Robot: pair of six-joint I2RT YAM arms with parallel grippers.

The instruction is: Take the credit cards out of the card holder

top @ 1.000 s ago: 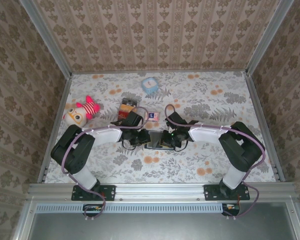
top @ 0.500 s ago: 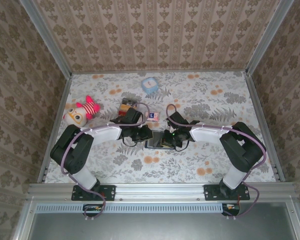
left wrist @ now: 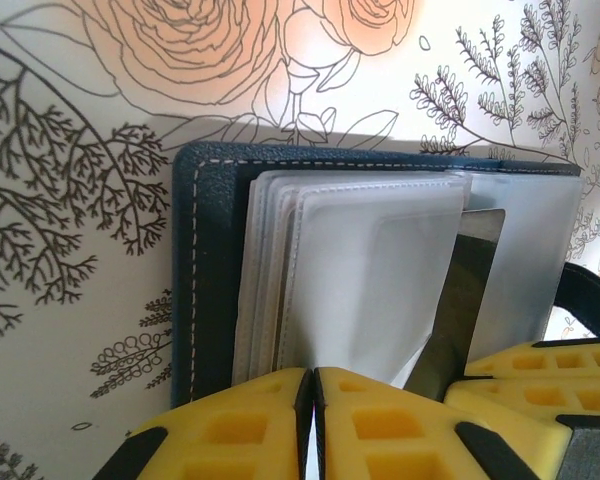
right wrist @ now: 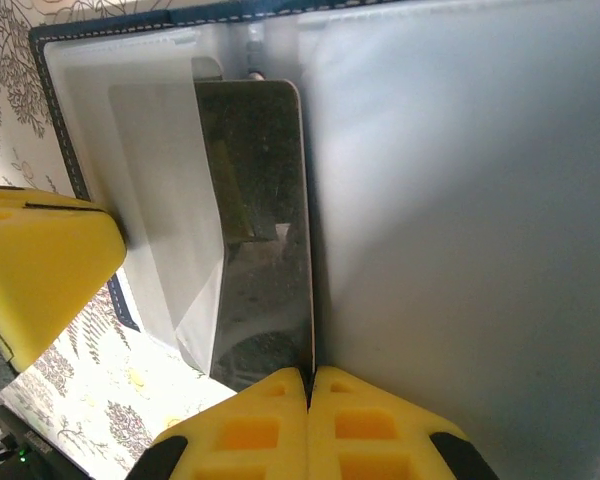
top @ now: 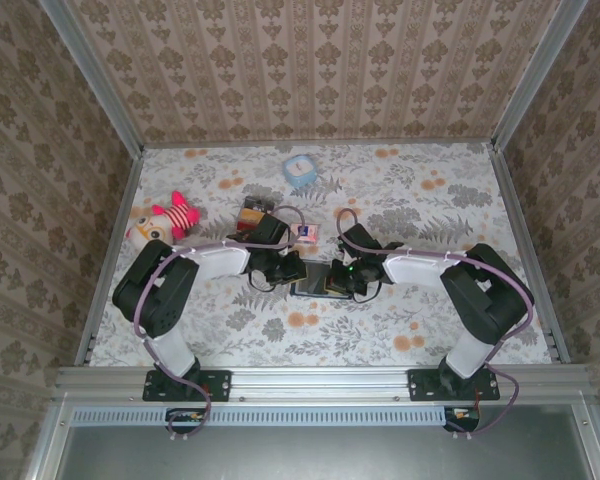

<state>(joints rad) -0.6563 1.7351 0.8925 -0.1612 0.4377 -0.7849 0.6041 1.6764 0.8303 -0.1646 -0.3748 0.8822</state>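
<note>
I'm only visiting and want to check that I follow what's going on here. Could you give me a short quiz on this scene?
1. True or false: the card holder lies shut on the table.
2. Which toy lies near the table's left edge? A plush doll, B ball, C toy car.
3. What is the left gripper pinching?
Key: 1 false, it lies open. 2 A. 3 The holder's clear sleeves.

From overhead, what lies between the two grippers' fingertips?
The open card holder lies between the left gripper and the right gripper; the top external view shows it.
</note>
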